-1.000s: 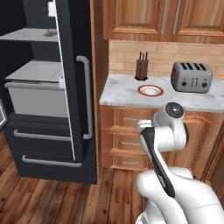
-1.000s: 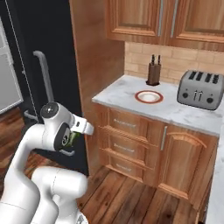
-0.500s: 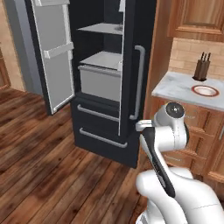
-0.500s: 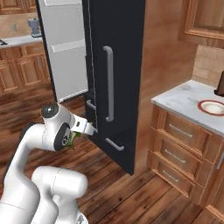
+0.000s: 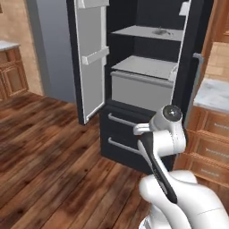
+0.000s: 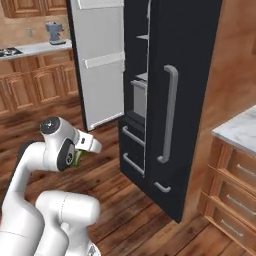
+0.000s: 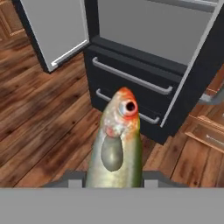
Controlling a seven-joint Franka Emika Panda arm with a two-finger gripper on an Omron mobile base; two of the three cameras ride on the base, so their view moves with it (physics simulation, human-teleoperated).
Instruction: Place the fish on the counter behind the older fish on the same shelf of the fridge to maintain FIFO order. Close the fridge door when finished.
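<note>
The hand (image 7: 113, 186) is closed tight on the fish (image 7: 116, 140), which sticks up out of it head first, greenish-yellow with a red-tipped snout, held low in front of the fridge (image 5: 147, 80) above the wood floor (image 5: 49, 152). In the right base view a bit of green shows at the hand beside the arm's wrist. The left fridge door (image 5: 91, 58) stands open, showing pale shelves (image 5: 143, 67). A small grey shape lies on the upper shelf (image 5: 150, 31); too small to tell what it is. The marble table (image 5: 214, 96) sits to the fridge's right
</note>
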